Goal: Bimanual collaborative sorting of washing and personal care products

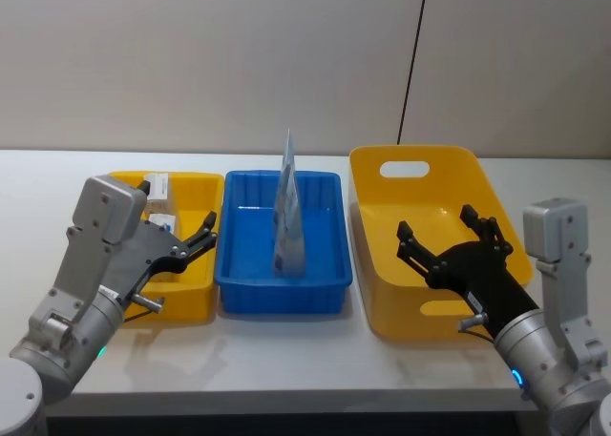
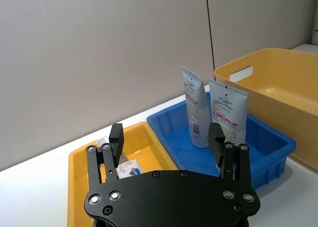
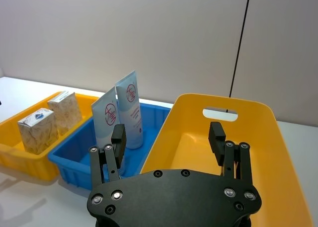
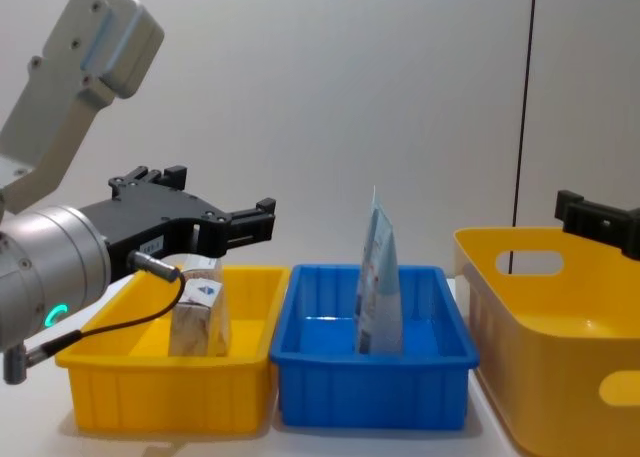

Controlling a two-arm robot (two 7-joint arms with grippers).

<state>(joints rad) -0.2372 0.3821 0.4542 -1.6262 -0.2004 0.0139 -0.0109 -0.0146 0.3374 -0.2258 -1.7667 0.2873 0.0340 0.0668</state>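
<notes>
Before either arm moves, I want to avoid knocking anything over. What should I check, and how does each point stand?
1. Left gripper open and holding nothing: ok.
2. Right gripper open and holding nothing: ok.
3. Left gripper above the small yellow bin, apart from the boxes inside it: ok.
4. Right gripper above the large yellow bin, not touching its walls: ok.
5. Both tubes upright in the blue bin: ok, though they stand tall and could tip if brushed.
6. Floor of the large yellow bin under the right gripper free: cannot tell, partly hidden.
</notes>
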